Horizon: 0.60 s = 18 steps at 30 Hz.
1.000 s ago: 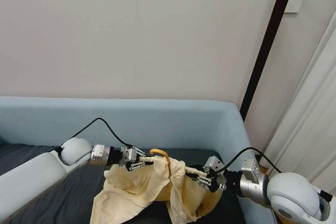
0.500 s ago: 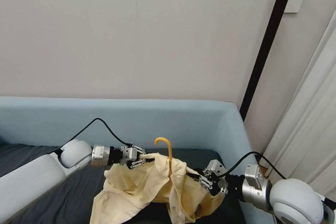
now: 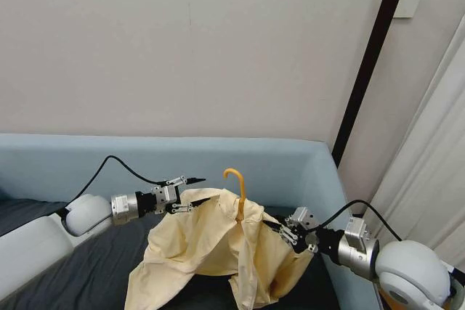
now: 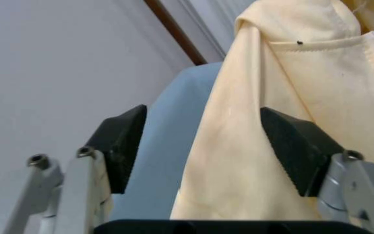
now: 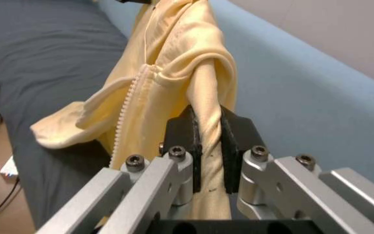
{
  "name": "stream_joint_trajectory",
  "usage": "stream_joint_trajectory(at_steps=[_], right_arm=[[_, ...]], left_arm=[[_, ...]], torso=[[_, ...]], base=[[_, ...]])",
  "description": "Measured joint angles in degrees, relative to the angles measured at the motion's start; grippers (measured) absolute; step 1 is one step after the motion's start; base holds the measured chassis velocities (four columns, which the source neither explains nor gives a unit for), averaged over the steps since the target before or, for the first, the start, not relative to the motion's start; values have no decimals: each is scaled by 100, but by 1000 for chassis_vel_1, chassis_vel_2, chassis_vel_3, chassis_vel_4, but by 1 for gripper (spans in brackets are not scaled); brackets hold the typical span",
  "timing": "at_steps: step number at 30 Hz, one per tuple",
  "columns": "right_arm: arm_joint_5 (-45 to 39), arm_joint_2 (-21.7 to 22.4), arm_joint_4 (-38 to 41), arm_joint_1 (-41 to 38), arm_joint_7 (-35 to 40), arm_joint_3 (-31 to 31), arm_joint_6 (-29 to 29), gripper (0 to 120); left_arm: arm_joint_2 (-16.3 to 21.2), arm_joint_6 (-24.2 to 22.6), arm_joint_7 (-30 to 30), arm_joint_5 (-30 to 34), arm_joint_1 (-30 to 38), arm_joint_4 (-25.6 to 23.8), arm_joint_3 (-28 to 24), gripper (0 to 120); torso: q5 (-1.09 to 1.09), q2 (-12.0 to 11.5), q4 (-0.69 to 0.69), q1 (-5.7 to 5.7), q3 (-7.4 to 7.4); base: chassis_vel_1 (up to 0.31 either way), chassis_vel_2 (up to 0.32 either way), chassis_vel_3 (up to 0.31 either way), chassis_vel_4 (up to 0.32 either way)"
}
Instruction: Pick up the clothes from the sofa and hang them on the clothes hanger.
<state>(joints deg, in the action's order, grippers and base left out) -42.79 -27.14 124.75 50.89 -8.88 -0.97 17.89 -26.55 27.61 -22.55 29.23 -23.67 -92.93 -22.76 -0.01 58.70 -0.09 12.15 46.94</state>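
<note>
Reaching in from the left over the sofa point(image 3: 87, 161), the left gripper point(image 3: 190, 192) sits at the upper left edge of the yellow jacket point(image 3: 196, 252), fingers spread wide. The left wrist view shows its black pads point(image 4: 123, 141) far apart, with a fold of the jacket hanging in the gap; whether the cloth touches either pad cannot be told.

The jacket is bunched up off the dark grey seat cushion point(image 3: 87, 266), with its lower hem trailing down onto it. An orange hanger hook point(image 3: 234, 176) stands up out of the top of the jacket.

To the right, the right gripper point(image 3: 285, 233) is at the jacket's right shoulder. The right wrist view shows what the head view hides: the two pads are pinched tight on a rolled fold of cloth, and the jacket's zipper point(image 5: 132, 97) runs down beside it.

The sofa has a pale blue back and arm. Behind it is a plain cream wall point(image 3: 182, 49). A black pole point(image 3: 367, 63) slants up at the right, with a white curtain point(image 3: 436, 172) beyond.
</note>
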Motion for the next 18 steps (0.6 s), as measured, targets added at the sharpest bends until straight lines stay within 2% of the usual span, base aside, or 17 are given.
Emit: stream_joint_trajectory(at_steps=[3, 5, 7, 9, 13, 18], right_arm=[[-86, -82, -55, 37, 45, -220, -58, 8], [-118, -88, -59, 38, 61, -269, -73, 8], [-157, -89, -51, 44, 69, -394, -124, 8], [-164, -89, -43, 46, 69, -414, -133, 8], [-241, -111, 119, 104, 95, -557, -200, 8], [-373, -151, 341, 158, 247, -601, -237, 8]], left_arm=[[29, 43, 298, 142, -379, -63, 460, 88], [42, 43, 422, 198, -501, -90, 606, 91], [67, 45, 832, 309, -710, -137, 798, 98], [68, 48, 917, 347, -750, -145, 827, 99], [-119, -7, 1418, 849, -1043, -141, 1147, 100], [-432, -189, 1496, 1336, -1105, 174, 1283, 100]], torso=[[0, 0, 0, 0, 0], [0, 0, 0, 0, 0], [0, 0, 0, 0, 0], [0, 0, 0, 0, 0], [0, 0, 0, 0, 0], [-1, 0, -1, 0, 0]], base=[[0, 0, 0, 0], [0, 0, 0, 0], [0, 0, 0, 0], [0, 0, 0, 0], [0, 0, 0, 0], [0, 0, 0, 0]])
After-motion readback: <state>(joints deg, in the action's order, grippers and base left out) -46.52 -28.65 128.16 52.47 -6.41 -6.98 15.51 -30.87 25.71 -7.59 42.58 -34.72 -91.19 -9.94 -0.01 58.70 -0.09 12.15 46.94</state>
